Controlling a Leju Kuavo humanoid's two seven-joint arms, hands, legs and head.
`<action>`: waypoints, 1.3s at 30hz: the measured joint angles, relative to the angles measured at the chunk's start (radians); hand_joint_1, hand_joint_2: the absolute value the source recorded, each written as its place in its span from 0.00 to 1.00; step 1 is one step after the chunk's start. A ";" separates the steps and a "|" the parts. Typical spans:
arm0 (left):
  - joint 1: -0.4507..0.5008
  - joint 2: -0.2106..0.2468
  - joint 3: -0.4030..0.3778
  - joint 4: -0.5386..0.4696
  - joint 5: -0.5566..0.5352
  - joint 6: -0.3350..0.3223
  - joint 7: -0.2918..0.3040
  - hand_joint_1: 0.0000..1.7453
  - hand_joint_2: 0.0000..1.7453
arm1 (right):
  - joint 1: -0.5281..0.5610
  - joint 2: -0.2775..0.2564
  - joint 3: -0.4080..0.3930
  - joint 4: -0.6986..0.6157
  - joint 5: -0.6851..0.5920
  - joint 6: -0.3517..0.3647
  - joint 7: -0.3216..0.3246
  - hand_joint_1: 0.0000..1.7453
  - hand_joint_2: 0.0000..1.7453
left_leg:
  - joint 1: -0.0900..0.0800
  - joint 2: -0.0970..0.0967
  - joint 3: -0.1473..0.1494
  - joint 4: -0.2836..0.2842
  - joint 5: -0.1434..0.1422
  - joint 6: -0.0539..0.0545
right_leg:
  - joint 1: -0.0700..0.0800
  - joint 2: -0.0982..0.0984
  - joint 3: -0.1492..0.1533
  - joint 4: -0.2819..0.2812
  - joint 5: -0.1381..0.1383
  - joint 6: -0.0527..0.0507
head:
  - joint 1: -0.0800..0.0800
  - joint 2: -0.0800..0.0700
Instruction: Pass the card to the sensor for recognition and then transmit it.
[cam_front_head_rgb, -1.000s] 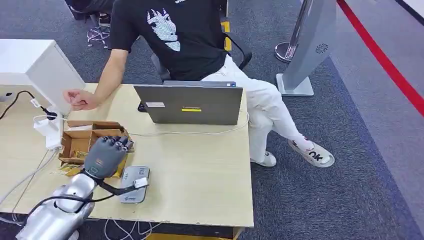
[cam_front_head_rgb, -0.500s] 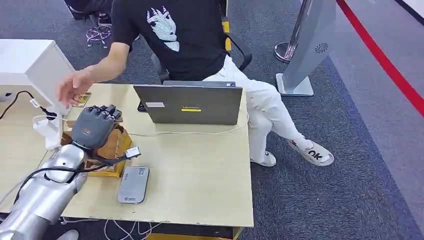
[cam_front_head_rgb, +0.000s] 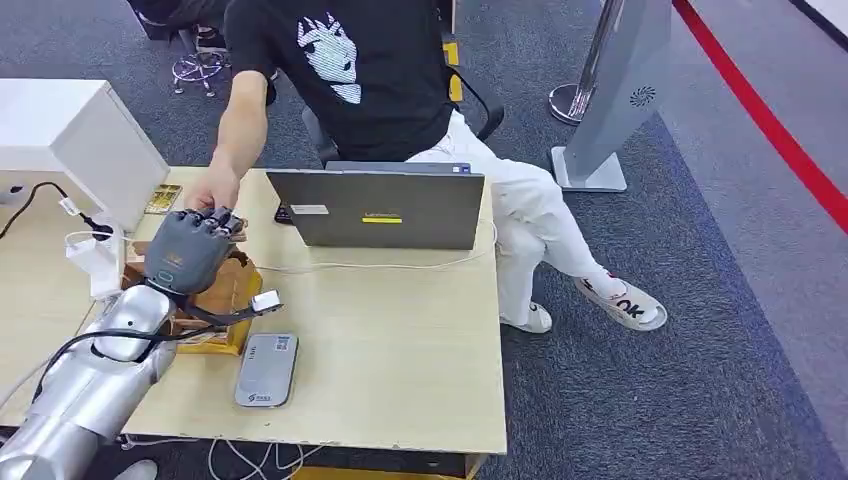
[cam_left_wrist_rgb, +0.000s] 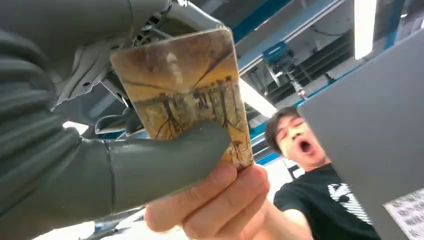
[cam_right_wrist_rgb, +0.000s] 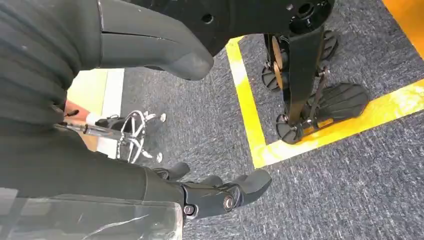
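Pale wood counter (cam_front_head_rgb: 400, 340), wide bare stretch toward its right edge. Grey laptop (cam_front_head_rgb: 378, 208) upright near the far edge, a person (cam_front_head_rgb: 350, 70) seated behind it. Open cardboard box (cam_front_head_rgb: 228, 292) near the left side. Grey sensor (cam_front_head_rgb: 266, 369) flat near the front edge. Left hand (cam_front_head_rgb: 188, 252) raised over the box, thumb pinning the card (cam_left_wrist_rgb: 190, 95). Person's hand (cam_left_wrist_rgb: 215, 205) touching the card's far edge. Right hand (cam_right_wrist_rgb: 150, 45) hanging over carpet, unclenched, holding nothing.

Left hand (cam_front_head_rgb: 188, 252) raised, thumb (cam_left_wrist_rgb: 165, 157) pressing; right hand (cam_right_wrist_rgb: 150, 75) hangs, apparently empty.
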 joint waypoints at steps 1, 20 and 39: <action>0.000 -0.001 0.000 0.001 0.001 0.000 0.000 0.07 1.00 | 0.000 0.000 0.000 0.000 0.000 0.000 0.000 0.00 1.00 | 0.000 0.000 0.000 0.000 0.000 0.000 | 0.000 0.000 0.000 0.000 0.000 0.000 | 0.000 0.000; 0.210 -0.025 -0.090 -0.168 0.061 -0.013 -0.072 0.00 1.00 | 0.001 0.002 -0.027 0.000 -0.008 -0.011 -0.009 0.00 1.00 | 0.000 0.001 -0.001 0.000 -0.001 0.000 | 0.000 0.001 -0.001 0.000 0.000 0.000 | 0.000 0.000; 0.603 0.047 -0.026 -0.478 0.144 0.026 -0.075 0.00 1.00 | 0.008 0.010 -0.094 0.000 -0.040 -0.030 -0.026 0.00 1.00 | 0.000 0.001 0.000 -0.001 -0.001 0.001 | 0.000 0.001 0.000 0.000 -0.001 0.000 | 0.000 0.000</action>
